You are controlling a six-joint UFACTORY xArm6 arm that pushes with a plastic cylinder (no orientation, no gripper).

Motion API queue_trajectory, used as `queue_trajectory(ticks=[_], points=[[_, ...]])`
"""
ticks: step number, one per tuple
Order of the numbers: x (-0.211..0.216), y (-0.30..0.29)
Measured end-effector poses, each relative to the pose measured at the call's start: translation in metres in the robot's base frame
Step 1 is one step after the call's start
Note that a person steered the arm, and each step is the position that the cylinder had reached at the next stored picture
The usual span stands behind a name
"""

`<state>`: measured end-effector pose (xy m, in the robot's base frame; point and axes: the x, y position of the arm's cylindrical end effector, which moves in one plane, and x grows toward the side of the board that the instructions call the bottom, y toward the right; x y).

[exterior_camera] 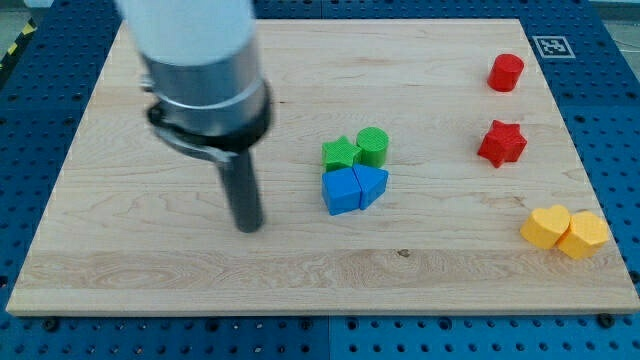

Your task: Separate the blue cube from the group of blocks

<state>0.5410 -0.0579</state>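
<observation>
The blue cube (pixel 341 191) sits near the board's middle, touching a blue wedge-shaped block (pixel 370 184) on its right. A green star block (pixel 339 153) and a green cylinder (pixel 372 146) sit just above them, making one tight group. My tip (pixel 248 225) rests on the board to the left of the blue cube and slightly lower, about a cube's width and a half away, touching no block.
A red cylinder (pixel 506 72) and a red star (pixel 501 143) lie at the view's right. Two yellow blocks (pixel 565 230) touch each other at the lower right. The wooden board (pixel 130 280) sits on a blue perforated table.
</observation>
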Motion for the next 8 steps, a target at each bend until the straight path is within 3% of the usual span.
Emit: queue_trajectory(ticks=[2, 4, 6, 8], points=[[-0.012, 0.097], [-0.039, 0.097], [-0.039, 0.102], [-0.048, 0.046]])
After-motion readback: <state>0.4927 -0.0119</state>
